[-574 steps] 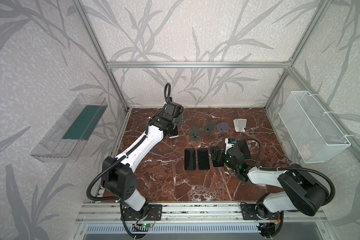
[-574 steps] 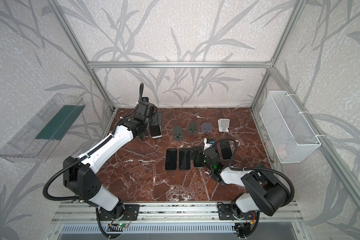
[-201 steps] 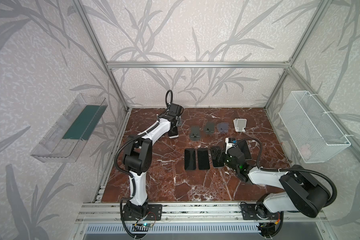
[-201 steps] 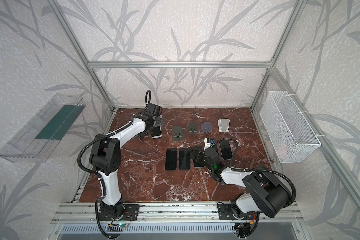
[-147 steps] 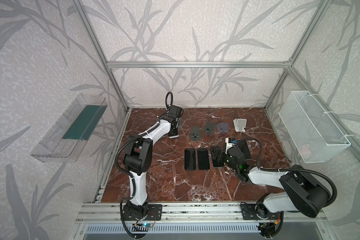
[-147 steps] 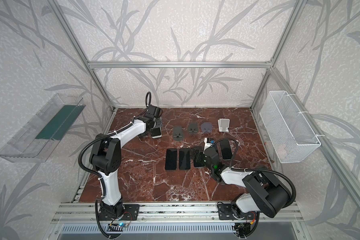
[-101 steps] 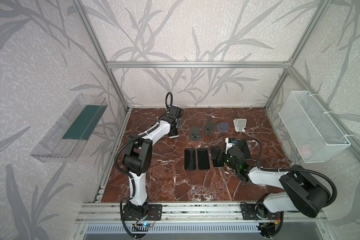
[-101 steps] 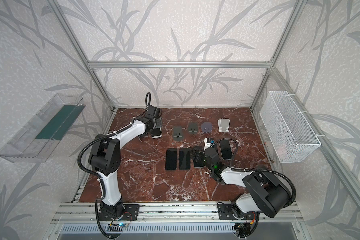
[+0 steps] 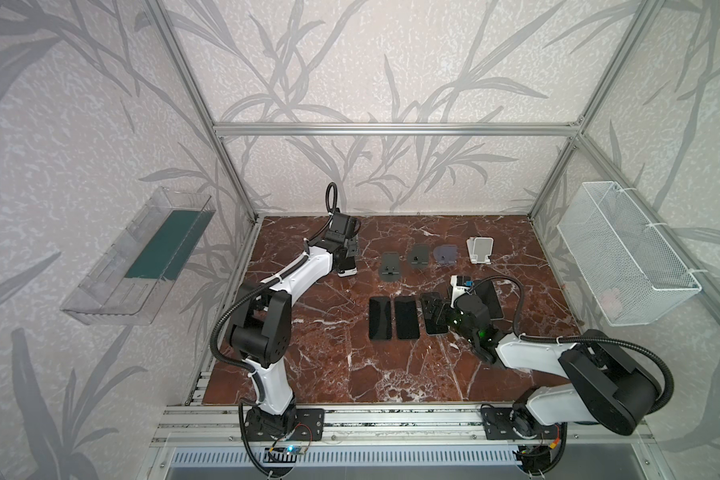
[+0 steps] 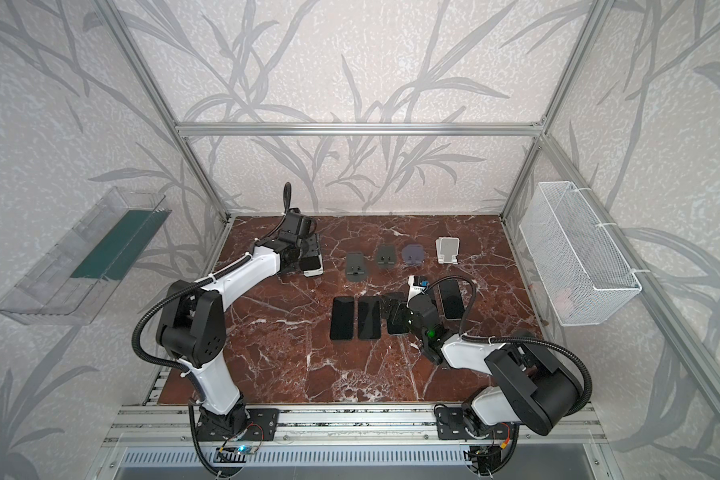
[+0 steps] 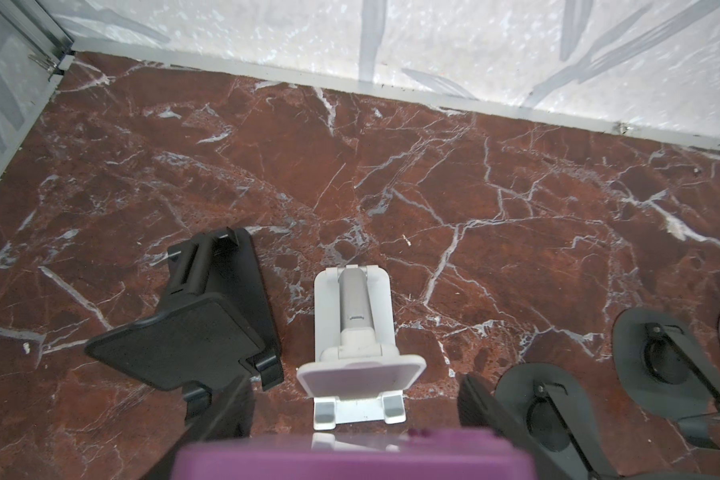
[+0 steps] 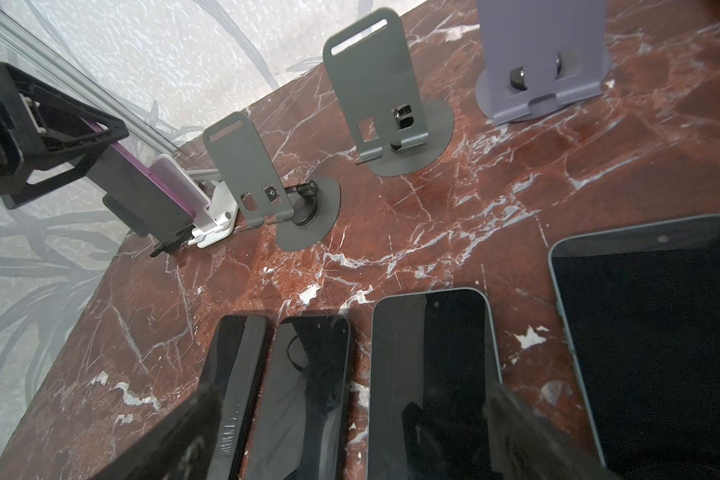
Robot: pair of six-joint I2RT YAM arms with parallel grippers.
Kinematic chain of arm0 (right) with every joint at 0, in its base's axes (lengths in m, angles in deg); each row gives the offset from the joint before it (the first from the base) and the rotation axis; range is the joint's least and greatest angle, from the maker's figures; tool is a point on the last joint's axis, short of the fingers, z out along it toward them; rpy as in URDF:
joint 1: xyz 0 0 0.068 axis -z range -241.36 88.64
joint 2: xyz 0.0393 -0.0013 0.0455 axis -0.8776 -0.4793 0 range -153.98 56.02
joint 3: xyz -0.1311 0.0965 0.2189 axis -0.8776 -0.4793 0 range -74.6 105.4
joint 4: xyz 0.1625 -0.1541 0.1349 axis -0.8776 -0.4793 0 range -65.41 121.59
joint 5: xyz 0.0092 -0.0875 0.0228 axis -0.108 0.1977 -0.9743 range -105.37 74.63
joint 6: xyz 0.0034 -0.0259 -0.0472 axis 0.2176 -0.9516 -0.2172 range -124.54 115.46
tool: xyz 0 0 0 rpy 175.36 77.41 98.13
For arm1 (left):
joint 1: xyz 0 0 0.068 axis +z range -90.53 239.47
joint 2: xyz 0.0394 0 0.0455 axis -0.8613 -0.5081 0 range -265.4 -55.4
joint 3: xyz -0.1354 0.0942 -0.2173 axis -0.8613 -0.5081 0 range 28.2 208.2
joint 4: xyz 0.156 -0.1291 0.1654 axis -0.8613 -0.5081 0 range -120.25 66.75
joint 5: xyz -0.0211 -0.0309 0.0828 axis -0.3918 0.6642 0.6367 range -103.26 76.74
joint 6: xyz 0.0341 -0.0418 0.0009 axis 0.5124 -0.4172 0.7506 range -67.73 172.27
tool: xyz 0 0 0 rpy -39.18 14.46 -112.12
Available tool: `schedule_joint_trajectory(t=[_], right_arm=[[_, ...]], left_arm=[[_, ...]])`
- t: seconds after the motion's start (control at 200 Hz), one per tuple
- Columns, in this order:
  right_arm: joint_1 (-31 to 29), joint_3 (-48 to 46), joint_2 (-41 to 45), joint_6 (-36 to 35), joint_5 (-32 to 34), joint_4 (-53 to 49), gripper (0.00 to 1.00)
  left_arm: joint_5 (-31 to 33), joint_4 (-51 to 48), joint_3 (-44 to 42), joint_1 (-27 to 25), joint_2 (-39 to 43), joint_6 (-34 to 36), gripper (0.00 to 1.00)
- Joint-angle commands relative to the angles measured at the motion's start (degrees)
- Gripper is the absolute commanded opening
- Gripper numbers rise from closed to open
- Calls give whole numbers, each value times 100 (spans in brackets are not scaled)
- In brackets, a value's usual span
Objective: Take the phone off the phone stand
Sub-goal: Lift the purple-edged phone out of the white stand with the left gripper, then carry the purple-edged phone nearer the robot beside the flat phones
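The phone (image 11: 350, 457) has a purple rim and a dark face, and my left gripper (image 11: 350, 432) is shut on its upper part at the back left. In the right wrist view the phone (image 12: 142, 187) leans toward the plate of the white phone stand (image 12: 211, 214), its lower end down by the stand's lips. The left wrist view shows the stand's plate and both lips (image 11: 356, 374) uncovered just beyond the phone's edge. In both top views the left gripper (image 9: 344, 253) (image 10: 304, 254) covers most of the phone. My right gripper (image 12: 350, 440) (image 9: 437, 309) hangs open over flat phones, holding nothing.
A black stand (image 11: 192, 332) sits close beside the white one. Two grey stands (image 9: 390, 266) (image 9: 420, 255), a lilac stand (image 9: 445, 255) and another white stand (image 9: 479, 249) form a row. Several phones (image 9: 380, 318) lie flat mid-table. A wire basket (image 9: 624, 266) and a clear bin (image 9: 142, 257) hang on the walls.
The left gripper's jaws have closed on the phone at the white stand, and the left arm has folded into a new posture. The right arm has stayed still.
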Motion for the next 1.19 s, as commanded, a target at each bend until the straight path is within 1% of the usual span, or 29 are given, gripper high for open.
schedule_joint_trajectory(t=[0.0,0.155,0.31,0.575,0.71,0.825,0.95,1.035,1.19], right_arm=[[-5,94,64,-21,83,35,99],[-8,93,73,-25,93,35,99],[-12,94,73,-38,97,35,99],[-9,93,31,5,62,63,99],[-9,85,9,58,27,62,99],[-11,102,-67,80,2,87,99],[-4,124,-144,103,-48,106,99],[-12,140,-168,118,-53,88,99],[-8,137,-172,118,-53,72,99]], left_arm=[[-76,190,-87,-25,383,112,60],[-168,155,-225,-66,651,160,58],[-282,-24,-461,-175,1084,208,57],[-495,-523,-1322,-458,2011,294,56],[-464,-901,-1673,-581,2351,350,56],[-536,-1018,-1999,-631,2585,290,56],[-905,-984,-2395,-771,2683,83,55],[-974,-930,-2635,-912,2605,42,54],[-1078,-829,-2814,-932,2245,-156,54]])
